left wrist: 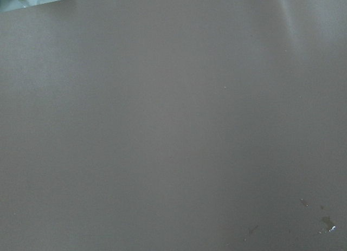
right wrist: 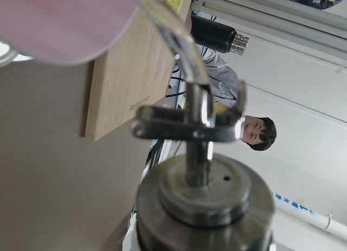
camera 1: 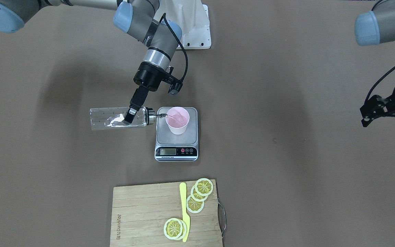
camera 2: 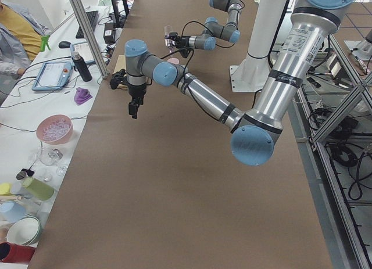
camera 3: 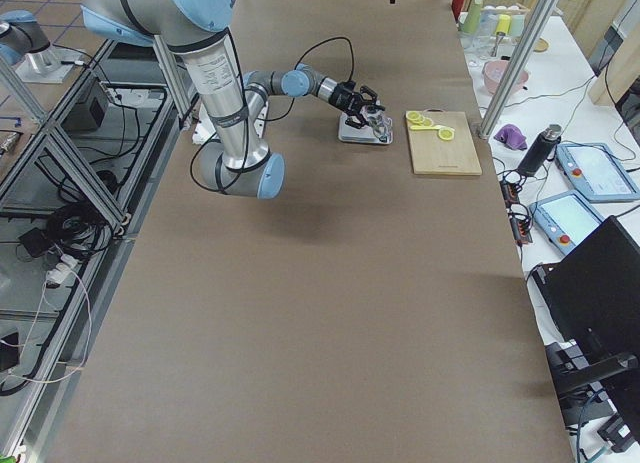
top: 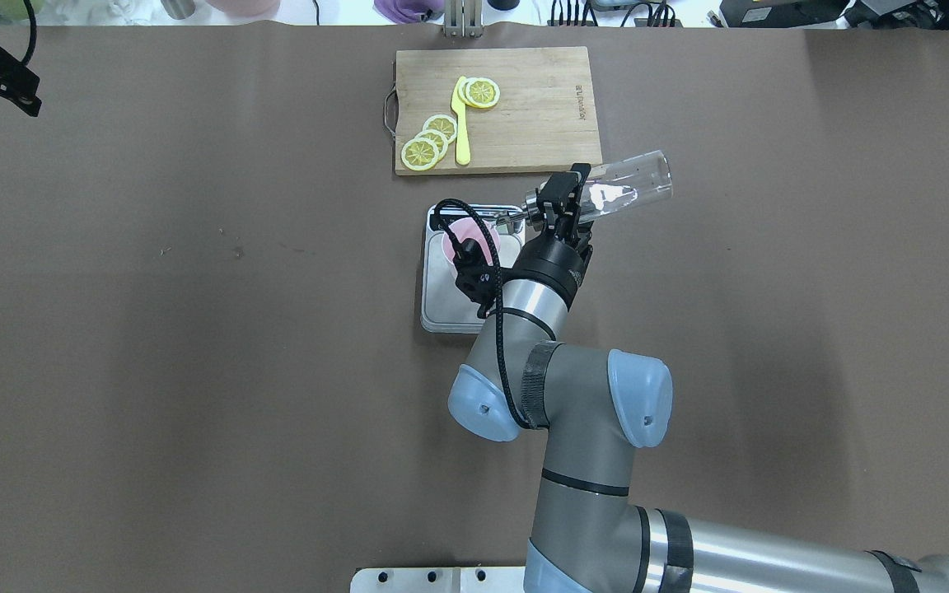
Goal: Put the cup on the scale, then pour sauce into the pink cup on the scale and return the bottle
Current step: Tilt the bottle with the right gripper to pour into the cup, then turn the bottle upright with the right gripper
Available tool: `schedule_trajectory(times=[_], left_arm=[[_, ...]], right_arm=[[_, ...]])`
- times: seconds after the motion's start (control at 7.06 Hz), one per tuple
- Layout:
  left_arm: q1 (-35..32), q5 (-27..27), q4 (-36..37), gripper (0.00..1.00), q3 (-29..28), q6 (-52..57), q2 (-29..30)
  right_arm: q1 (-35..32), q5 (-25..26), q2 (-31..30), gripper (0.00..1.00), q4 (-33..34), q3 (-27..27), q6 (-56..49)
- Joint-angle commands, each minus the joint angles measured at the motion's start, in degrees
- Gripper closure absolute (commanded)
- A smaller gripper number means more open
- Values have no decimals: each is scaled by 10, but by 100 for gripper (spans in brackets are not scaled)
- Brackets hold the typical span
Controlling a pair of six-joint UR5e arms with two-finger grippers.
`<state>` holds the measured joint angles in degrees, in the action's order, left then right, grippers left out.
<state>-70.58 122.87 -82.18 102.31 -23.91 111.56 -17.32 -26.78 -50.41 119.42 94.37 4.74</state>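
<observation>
Bottle: clear glass cylinder with a silver spout cap, held level just beside scale, spout tip over the rim of cup. Cup is pale pink, tapered, upright on the scale's brushed platform. Right fingers clamp across the bottle's body. Wooden cutting board with lemon slices and yellow knife lies close to the scale's display end, brown tabletop between. Left fingers hang far from the scale; spread wide.

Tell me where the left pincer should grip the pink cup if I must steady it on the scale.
Probably the cup wall just under its rim, coming from the robot's left. It stands upright on the scale, and the spout of the bottle in the right pincer sits over the opposite rim.
</observation>
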Motion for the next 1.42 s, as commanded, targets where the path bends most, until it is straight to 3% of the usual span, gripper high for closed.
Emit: schedule_trajectory(times=[0.0,0.14,0.71,1.27], left_arm=[[1,0,0,2,0,0,1],[0,0,-1,2,-1,0,1],[0,-1,0,2,1,0,1],[1,-16,0,2,3,0,2]], right_arm=[[-1,-6,-10,100,-6,39,10],[-1,-19,-36,100,-12,77,26],[-3,-109,-43,100,-93,86,115],[-51,-254,-116,100,-318,114,247]])
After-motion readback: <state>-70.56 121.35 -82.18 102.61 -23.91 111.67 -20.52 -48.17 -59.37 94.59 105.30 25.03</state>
